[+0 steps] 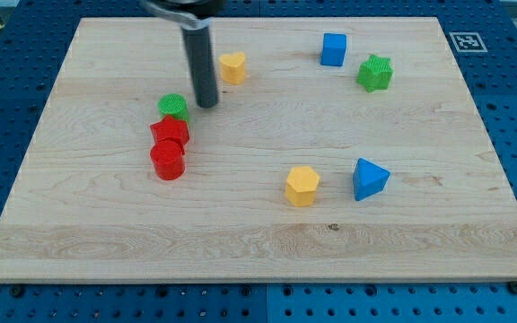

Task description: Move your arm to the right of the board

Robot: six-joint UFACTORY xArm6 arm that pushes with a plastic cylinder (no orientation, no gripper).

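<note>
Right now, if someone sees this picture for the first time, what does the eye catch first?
First the dark rod, with my tip just right of the green cylinder in the board's upper left. Right below that block, the red star and red cylinder form a tight cluster. The other blocks lie scattered toward the view's right.

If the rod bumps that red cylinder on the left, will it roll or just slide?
The red cylinder stands on its flat end, so it would probably slide, not roll. It looks small and likely light. It touches the red block behind it, so both may shift together. My tip is beyond them.
</note>
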